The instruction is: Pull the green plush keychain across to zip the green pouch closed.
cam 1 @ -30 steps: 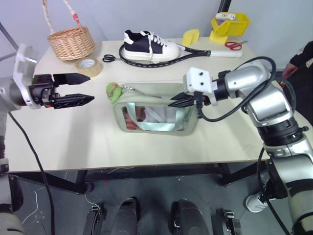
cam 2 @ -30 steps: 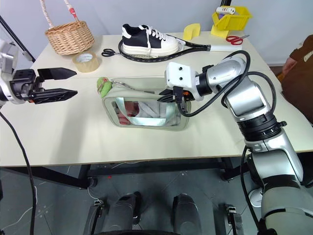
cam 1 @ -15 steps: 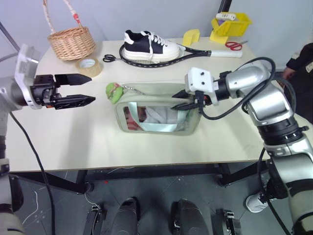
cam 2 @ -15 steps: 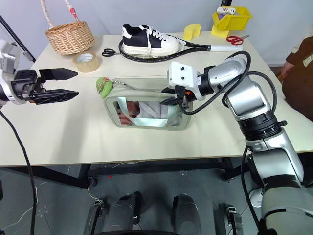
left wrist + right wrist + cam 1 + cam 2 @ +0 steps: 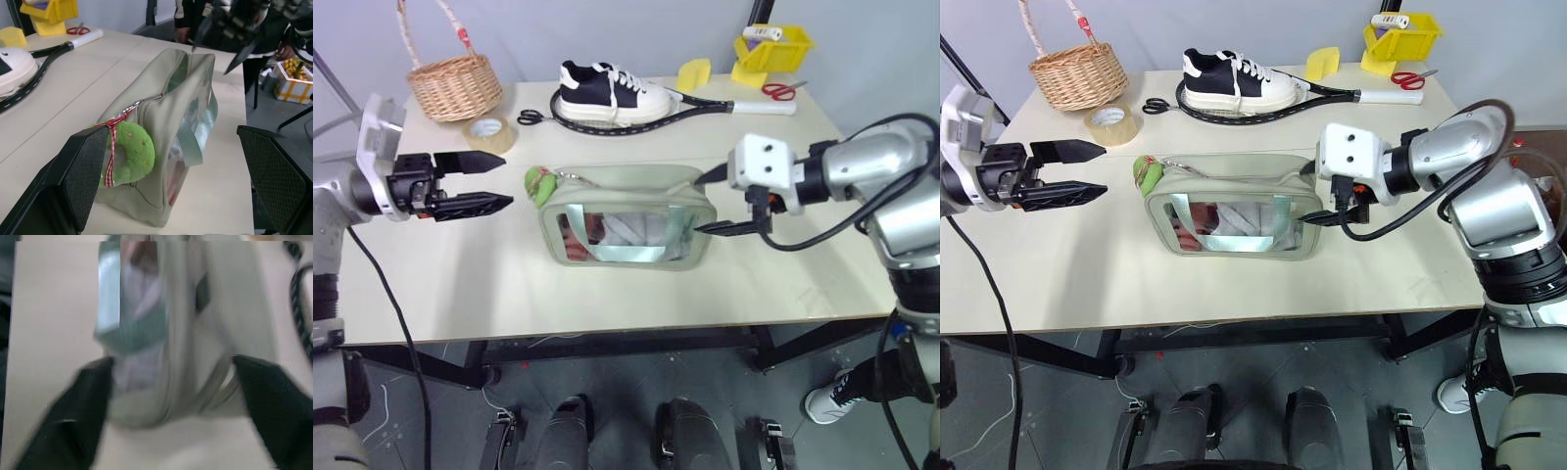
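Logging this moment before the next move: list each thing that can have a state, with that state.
Pouch: upright on the table, keychain end toward the left gripper.
Keychain: hanging at the pouch's end, held by nothing.
Left gripper: jaws open, short of the keychain.
Right gripper: jaws open, at the pouch's other end.

The left gripper (image 5: 166, 181) has its 2 black fingers (image 5: 85, 169) spread wide, one on each side of the green pouch (image 5: 166, 112), not touching it. The pouch stands on the pale table (image 5: 68, 93), its near end facing the camera. The green plush keychain (image 5: 129, 154) hangs at that near end from the zipper pull, tied with a red-and-white checked ribbon (image 5: 112, 142). Past the pouch's far end the right gripper (image 5: 222, 41) shows, blurred. Farther along the table lie a white shoe (image 5: 14, 66), a racket (image 5: 34, 63), red scissors (image 5: 78, 30) and a yellow bin (image 5: 49, 12).
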Controlling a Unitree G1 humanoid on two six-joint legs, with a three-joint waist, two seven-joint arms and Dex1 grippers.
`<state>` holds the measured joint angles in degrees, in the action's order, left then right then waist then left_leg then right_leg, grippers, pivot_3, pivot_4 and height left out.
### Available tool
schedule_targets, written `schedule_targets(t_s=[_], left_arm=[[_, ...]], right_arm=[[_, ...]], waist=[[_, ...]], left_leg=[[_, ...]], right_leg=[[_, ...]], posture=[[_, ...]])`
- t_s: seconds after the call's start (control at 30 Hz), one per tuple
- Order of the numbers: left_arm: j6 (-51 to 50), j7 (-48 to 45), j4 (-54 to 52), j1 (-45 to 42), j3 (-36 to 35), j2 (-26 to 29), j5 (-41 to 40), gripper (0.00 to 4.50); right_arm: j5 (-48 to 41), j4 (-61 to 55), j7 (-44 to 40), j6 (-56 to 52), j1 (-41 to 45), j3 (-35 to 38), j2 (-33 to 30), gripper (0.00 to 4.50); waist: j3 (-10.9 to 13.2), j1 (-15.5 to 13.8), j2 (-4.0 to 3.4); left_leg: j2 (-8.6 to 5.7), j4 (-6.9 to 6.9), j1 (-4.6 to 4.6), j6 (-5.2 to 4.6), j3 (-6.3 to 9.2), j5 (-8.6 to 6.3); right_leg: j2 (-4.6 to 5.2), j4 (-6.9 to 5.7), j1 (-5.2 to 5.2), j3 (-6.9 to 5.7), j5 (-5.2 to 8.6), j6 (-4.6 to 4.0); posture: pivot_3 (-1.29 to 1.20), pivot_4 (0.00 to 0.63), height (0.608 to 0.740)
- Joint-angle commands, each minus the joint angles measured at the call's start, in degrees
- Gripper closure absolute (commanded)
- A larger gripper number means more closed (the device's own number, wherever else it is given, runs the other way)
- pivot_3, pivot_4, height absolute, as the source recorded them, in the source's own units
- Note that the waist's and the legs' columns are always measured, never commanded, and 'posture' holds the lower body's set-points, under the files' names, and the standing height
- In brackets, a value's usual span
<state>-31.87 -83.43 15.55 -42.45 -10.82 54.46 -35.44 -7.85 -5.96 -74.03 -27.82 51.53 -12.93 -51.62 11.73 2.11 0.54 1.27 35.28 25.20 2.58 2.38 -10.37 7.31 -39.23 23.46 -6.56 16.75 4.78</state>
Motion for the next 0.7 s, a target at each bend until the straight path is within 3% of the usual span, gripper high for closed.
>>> schedule_targets(t_s=[0.03, 0.17, 0.2, 0.37, 0.7], left_arm=[[1.16, 0.06, -0.31, -1.19, -0.24, -0.12, 0.46, 0.0], [2.02, 0.57, 1.64, -2.15, 0.07, -0.43, 1.57, 0.0], [2.16, 1.01, 2.52, -2.52, 0.04, -0.57, 1.94, 0.0], [5.95, 5.68, 11.16, -6.36, 1.2, -2.66, 6.7, 0.0], [12.64, 10.29, 35.43, -18.08, 3.9, -13.99, 14.46, 0.0]], right_arm=[[0.45, 0.07, 1.58, 0.85, 1.35, 1.24, 0.91, 2.37], [0.16, 0.52, 1.46, 1.55, 1.45, 1.49, 1.16, 4.26], [0.08, 0.57, 1.39, 1.6, 1.44, 1.56, 1.12, 4.45], [0.0, 0.92, 1.28, 1.82, 1.38, 1.66, 1.03, 4.45], [0.77, 1.67, 1.79, 3.22, 1.68, 1.11, 1.64, 4.45]], waist=[[0.0, 0.06, 0.0], [0.0, 0.0, 0.0], [0.0, -0.03, 0.0], [0.0, -0.14, 0.0], [0.0, -1.0, 0.04]], left_leg=[[0.0, -0.01, 0.0, 0.0, 0.0, 0.0], [0.02, 0.0, -0.01, 0.0, -0.03, 0.0], [0.02, 0.0, -0.01, 0.0, -0.03, 0.0], [0.04, 0.02, -0.04, 0.0, -0.05, 0.0], [0.11, 0.1, -0.06, 0.0, -0.25, 0.0]], right_leg=[[0.0, 0.0, 0.0, 0.0, 0.0, 0.0], [-0.01, 0.0, 0.0, 0.01, 0.0, 0.0], [-0.01, 0.0, 0.0, 0.01, 0.0, 0.0], [-0.04, 0.0, -0.01, 0.02, -0.03, 0.0], [-0.09, 0.01, -0.01, 0.12, -0.1, 0.04]], posture=[[0.0, 0.15, 0.74], [0.0, 0.15, 0.74], [0.0, 0.15, 0.74], [0.0, 0.15, 0.74], [0.0, 0.15, 0.74]])
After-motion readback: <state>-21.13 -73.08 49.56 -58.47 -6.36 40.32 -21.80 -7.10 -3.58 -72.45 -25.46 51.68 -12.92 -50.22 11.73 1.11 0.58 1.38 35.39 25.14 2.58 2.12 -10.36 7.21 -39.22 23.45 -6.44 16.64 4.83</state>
